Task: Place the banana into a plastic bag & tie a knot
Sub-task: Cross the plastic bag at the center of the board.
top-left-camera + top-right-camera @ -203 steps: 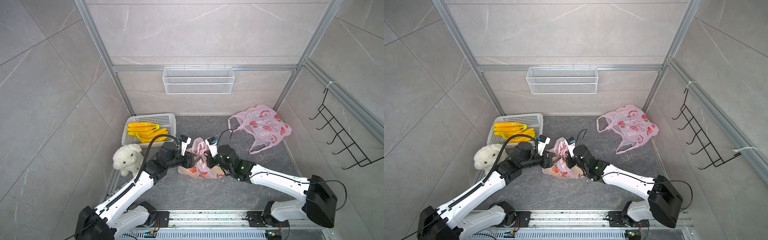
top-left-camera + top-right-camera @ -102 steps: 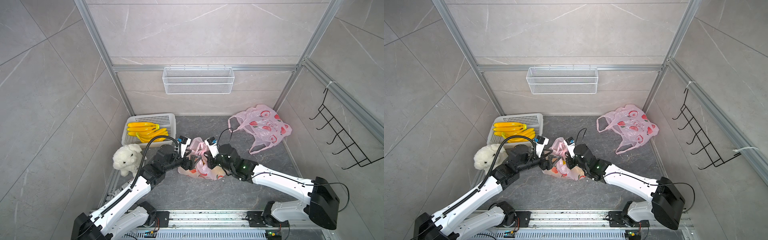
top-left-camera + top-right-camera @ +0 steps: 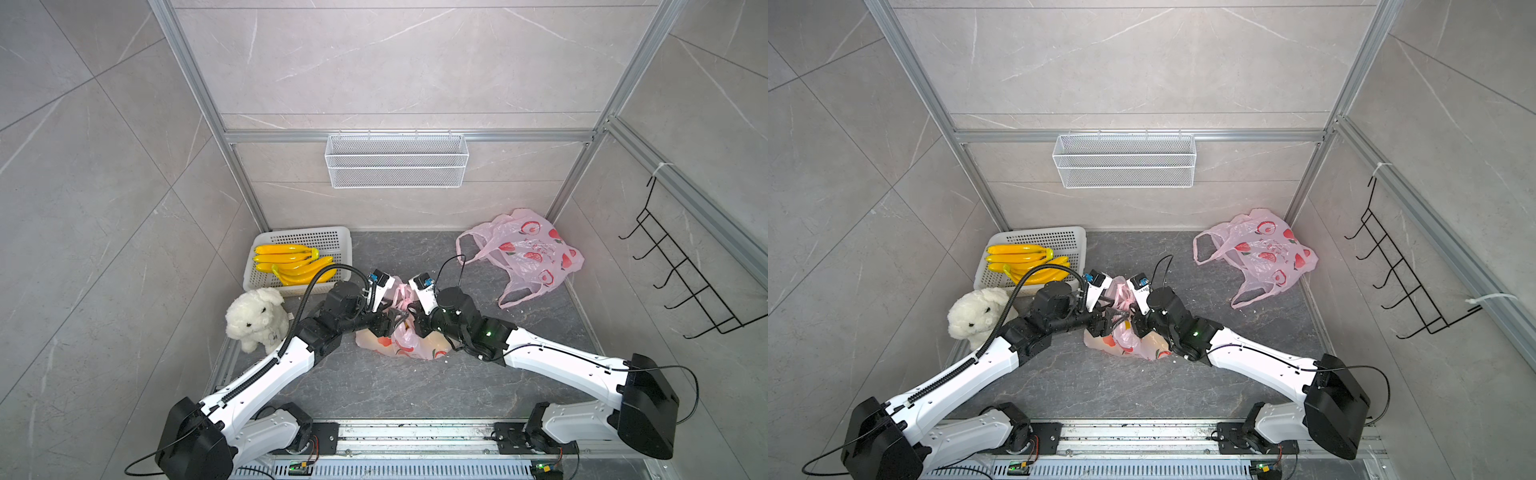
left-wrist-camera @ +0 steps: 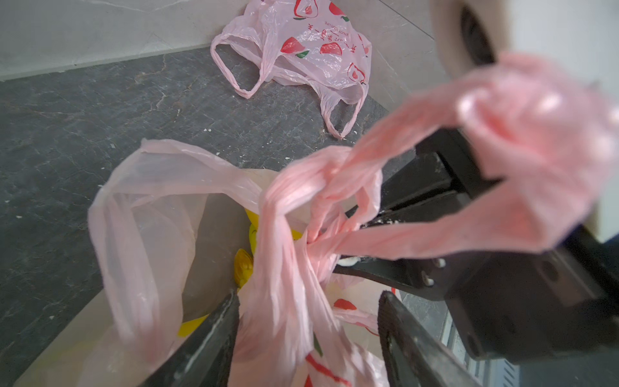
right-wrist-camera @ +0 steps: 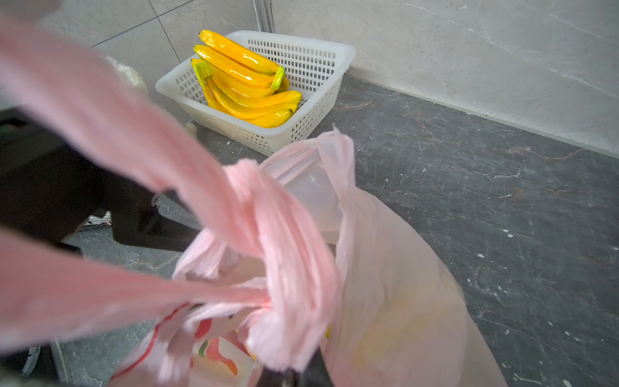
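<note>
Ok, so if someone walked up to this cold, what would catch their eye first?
Mid-floor, the left gripper and right gripper meet at a pink bag with twisted handles and a banana showing inside. Bright yellow bananas lie in a white basket in the far corner on the left arm's side, a white plush dog beside it. A second, strawberry-print bag lies in the opposite far corner.

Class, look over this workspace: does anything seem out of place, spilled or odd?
White crumbs speckle the dark floor around the pink bag, like spilled debris. A white plush dog beside the banana basket seems unrelated.
</note>
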`<act>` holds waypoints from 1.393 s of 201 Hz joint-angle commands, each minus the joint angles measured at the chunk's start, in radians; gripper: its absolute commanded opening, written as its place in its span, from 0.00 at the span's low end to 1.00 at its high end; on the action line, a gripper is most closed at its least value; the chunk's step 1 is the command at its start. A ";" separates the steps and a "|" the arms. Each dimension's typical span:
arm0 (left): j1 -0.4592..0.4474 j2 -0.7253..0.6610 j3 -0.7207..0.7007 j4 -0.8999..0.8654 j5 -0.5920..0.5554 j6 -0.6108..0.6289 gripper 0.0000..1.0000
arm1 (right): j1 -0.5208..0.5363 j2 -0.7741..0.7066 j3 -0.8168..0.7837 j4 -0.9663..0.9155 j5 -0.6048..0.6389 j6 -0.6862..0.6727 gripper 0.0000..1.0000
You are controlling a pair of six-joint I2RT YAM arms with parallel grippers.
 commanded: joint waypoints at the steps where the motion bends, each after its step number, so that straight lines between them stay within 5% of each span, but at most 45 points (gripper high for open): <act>1: -0.001 -0.011 -0.022 0.002 0.054 0.007 0.59 | -0.004 -0.009 0.038 0.002 -0.021 -0.003 0.00; 30: -0.002 0.014 -0.005 -0.028 0.047 0.015 0.32 | -0.002 -0.005 0.044 0.002 -0.035 0.000 0.00; 88: -0.002 -0.022 -0.007 -0.005 -0.038 -0.001 0.01 | -0.002 -0.015 0.054 -0.059 -0.047 -0.044 0.00; 202: -0.003 -0.095 -0.049 0.080 -0.066 -0.063 0.00 | 0.021 0.001 0.090 -0.112 0.012 -0.110 0.00; 245: -0.003 -0.165 -0.053 0.059 -0.189 -0.057 0.00 | 0.028 -0.012 0.080 -0.136 0.058 -0.142 0.00; 280: -0.004 -0.181 -0.065 0.071 -0.143 -0.054 0.00 | 0.029 -0.018 0.087 -0.155 0.074 -0.152 0.00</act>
